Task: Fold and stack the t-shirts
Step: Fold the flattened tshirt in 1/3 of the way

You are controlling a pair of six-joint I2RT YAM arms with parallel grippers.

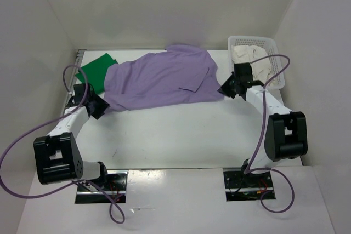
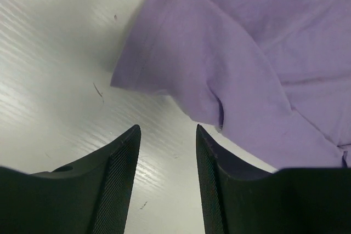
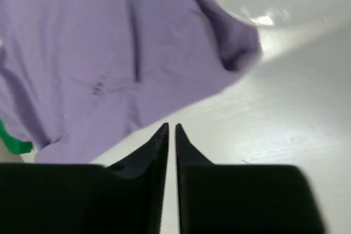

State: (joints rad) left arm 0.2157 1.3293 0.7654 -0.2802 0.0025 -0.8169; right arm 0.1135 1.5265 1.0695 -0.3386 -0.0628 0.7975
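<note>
On the white table (image 1: 181,135), the lavender-purple t-shirt (image 1: 164,80) was spread out across the far half, with some wrinkles visible in the cloth. The bright green t-shirt (image 1: 96,69) was located at the far left corner, and its right part was covered by the left edge of the lavender-purple t-shirt. The cream-white t-shirt (image 1: 253,61) was contained in the white perforated basket (image 1: 249,41) at the far right corner, just beside the right edge of the lavender-purple t-shirt.

The left gripper (image 1: 101,108) was positioned low over the table at the near left corner of the lavender-purple t-shirt. In the left wrist view its fingers (image 2: 118,163) were spread apart, and only bare table surface was seen between them. Nothing was pinched. A sleeve (image 2: 181,64) was laid just ahead of the fingertips, its hem turned toward the bare table.

The right gripper (image 1: 225,89) was positioned at the right edge of the lavender-purple t-shirt, between that garment and the basket. In the right wrist view its fingers (image 3: 148,163) were brought almost fully together, with only a thin slit left between them. No cloth was seen in that slit. The fingertips were placed at the near edge of the lavender cloth; contact with the cloth could not be determined.
</note>
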